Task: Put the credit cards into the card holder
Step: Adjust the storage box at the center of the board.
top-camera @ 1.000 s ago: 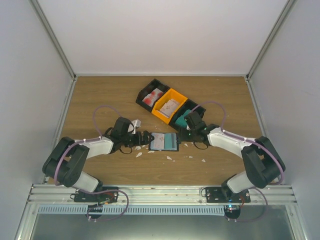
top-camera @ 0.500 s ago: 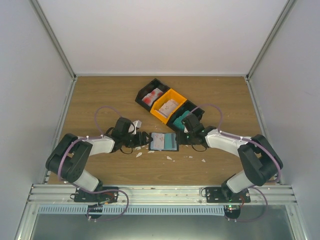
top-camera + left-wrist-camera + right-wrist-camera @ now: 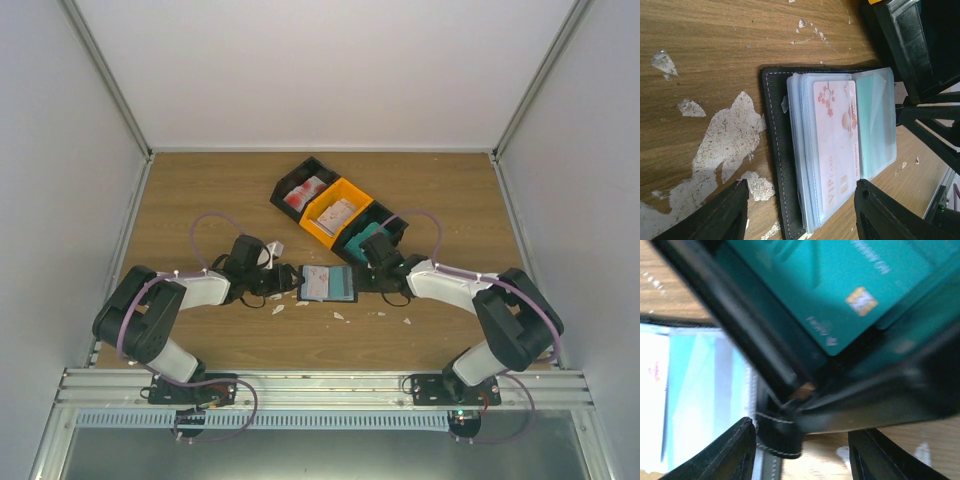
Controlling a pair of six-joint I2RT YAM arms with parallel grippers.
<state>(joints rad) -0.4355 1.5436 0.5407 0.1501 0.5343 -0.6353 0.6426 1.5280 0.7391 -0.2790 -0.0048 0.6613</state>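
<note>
The card holder point(image 3: 328, 283) lies open on the wood between both grippers. In the left wrist view its black cover point(image 3: 774, 150) carries clear sleeves holding a pink credit card point(image 3: 832, 145) and a teal one point(image 3: 874, 120). My left gripper point(image 3: 287, 280) point(image 3: 802, 220) is open, its fingers point(image 3: 725, 215) straddling the holder's near end without clamping it. My right gripper point(image 3: 366, 270) point(image 3: 800, 455) is open at the holder's right edge, with the stitched black tab point(image 3: 780, 440) between its fingers. A loose teal card point(image 3: 840, 285) lies in the bin just behind.
Three bins stand in a diagonal row behind the holder: black with red-and-white cards point(image 3: 300, 192), orange with pale cards point(image 3: 338, 212), black with teal cards point(image 3: 372, 236). White scraps point(image 3: 338, 315) dot the wood in front. Walls enclose the table.
My left gripper stayed at the holder and its jaws narrowed. My right gripper stayed at the holder's right edge.
</note>
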